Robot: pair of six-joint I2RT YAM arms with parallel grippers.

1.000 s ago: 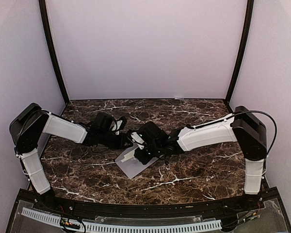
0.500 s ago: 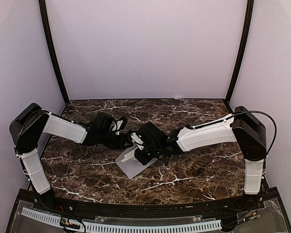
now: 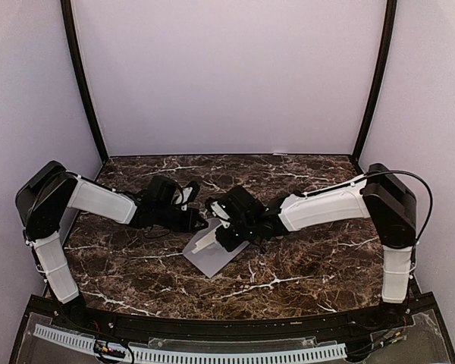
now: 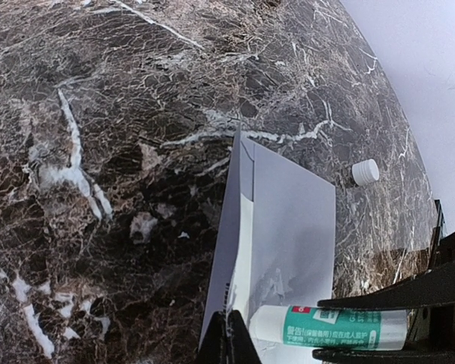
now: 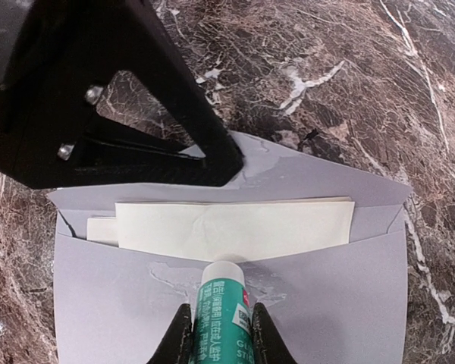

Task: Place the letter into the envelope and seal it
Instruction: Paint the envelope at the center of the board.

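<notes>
Two arms meet over the envelope (image 3: 212, 259), which lies at the middle of the marble table (image 3: 311, 262) with its flap opened towards the far side. The left gripper (image 3: 203, 222) is clenched on the tip of the flap, and the flap tilts up from the table. The right gripper (image 3: 221, 236) grasps a green-and-white glue tube (image 5: 221, 303), whose white nozzle touches the envelope just below its mouth, where wet smears show. The cream letter (image 5: 235, 227) sits inside the pocket with its upper part showing above the mouth.

Since a second ago the right gripper has shifted slightly towards the far side and the right, carrying the tube with it. The envelope has turned a little under it, while the left gripper stays clamped where it was. Near the envelope's right corner a small white cap (image 4: 365, 172) lies on the table, apart from the paper.
</notes>
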